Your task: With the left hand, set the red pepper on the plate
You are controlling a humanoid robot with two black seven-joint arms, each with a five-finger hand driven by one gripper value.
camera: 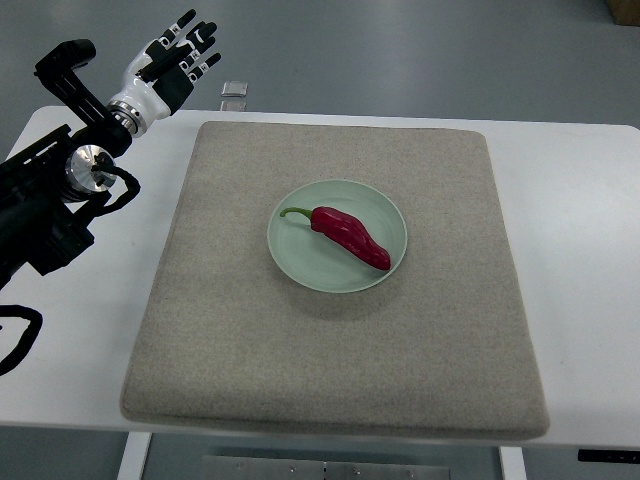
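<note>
With the red pepper lying across the pale green plate at the grey mat's centre, the left hand is hovering empty-fingered and loosely spread beyond the table's far-left corner, best kept clear.

what the top view leaves out

the table runs off the left and right edges, so its full width does not show. the left arm is cut by the left edge, and its black cable loops out of sight there too. a small grey object at the table's far edge is too small to identify. a brown corner at the top right is cropped. the plate is partly covered by the red pepper.
</note>
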